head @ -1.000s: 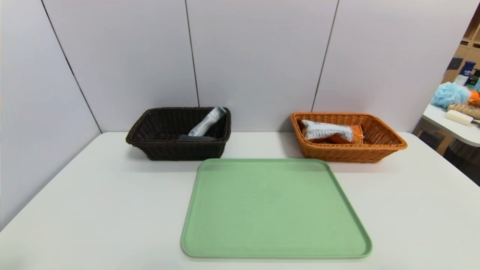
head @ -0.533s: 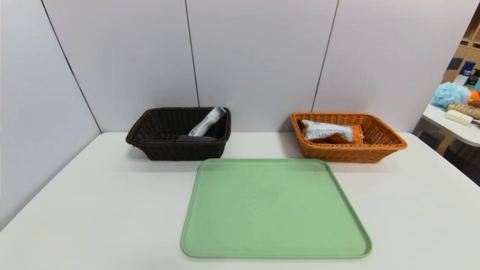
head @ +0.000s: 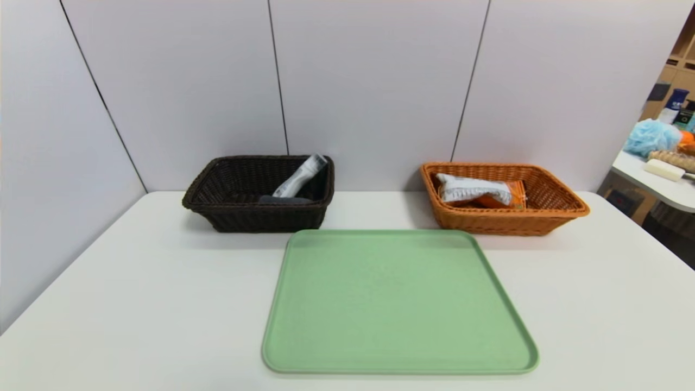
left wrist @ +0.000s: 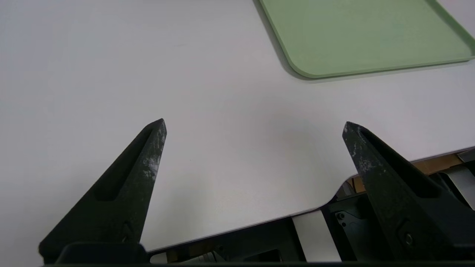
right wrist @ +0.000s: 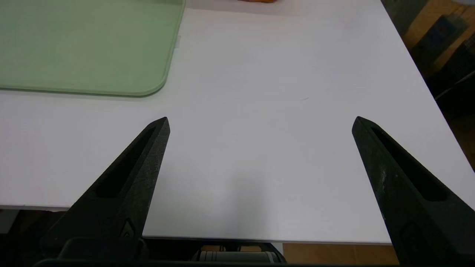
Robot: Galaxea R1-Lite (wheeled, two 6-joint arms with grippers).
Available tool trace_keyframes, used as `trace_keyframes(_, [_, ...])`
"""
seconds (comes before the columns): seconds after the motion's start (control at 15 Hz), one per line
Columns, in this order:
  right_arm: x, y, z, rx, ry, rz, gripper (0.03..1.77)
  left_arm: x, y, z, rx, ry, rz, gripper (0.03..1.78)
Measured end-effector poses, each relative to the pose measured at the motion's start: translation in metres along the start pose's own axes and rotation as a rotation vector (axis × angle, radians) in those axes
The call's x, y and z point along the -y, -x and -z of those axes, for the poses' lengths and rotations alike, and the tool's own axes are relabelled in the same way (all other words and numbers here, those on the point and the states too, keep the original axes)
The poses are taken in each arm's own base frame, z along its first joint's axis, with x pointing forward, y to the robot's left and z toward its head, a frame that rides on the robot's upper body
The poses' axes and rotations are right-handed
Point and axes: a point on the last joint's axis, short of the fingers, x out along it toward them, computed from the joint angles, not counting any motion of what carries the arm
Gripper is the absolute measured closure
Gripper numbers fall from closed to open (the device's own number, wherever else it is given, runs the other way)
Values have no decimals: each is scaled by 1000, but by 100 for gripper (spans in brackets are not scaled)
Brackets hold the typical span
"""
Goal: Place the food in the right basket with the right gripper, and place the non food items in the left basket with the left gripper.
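Nothing has shifted across the last second: the head view shows the same arrangement in all three moments, and neither arm enters it. That stillness, read together with where the things lie, suggests the sorting is finished.

The snack packet [head: 480,191], orange with its white printed panel uppermost, lies inside the orange-brown wicker basket [head: 564,209] at the far right of the white surface [head: 136,282]. In the dark brown wicker basket [head: 239,220] at the far left, the translucent white tube [head: 299,176] leans against the right-hand wall with one end near the rim, and the rolled dark grey cloth [head: 285,200] lies low beside it on the basket floor. The green tray [head: 399,304] between and in front of the baskets holds nothing.

Both arms sit pulled back at the near edge of the surface. The left tool [left wrist: 254,124] is released, its two scuffed points spread wide over bare surface with nothing between them; a near corner of the tray shows ahead of it. The right tool [right wrist: 261,120] is likewise released and empty, points wide apart above the near edge, with the tray's other near corner ahead.

With food in the right basket, both non-food items in the left one, and nothing loose on tray or surface, no further pick seems called for. The only mild worry is the tube's leaning pose, though it looks settled against the wall.
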Motion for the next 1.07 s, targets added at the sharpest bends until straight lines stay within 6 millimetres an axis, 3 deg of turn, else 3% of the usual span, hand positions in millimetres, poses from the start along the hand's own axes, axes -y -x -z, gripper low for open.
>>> trace_keyframes(0.47, [-1, 7, 9, 67, -7, -13, 11, -2, -1, 16, 6, -54, -2, 12])
trace_keyframes(1.07, [-3, -24, 30, 322, -13, 61, 11, -17, -35, 34, 242, -116, -107, 12])
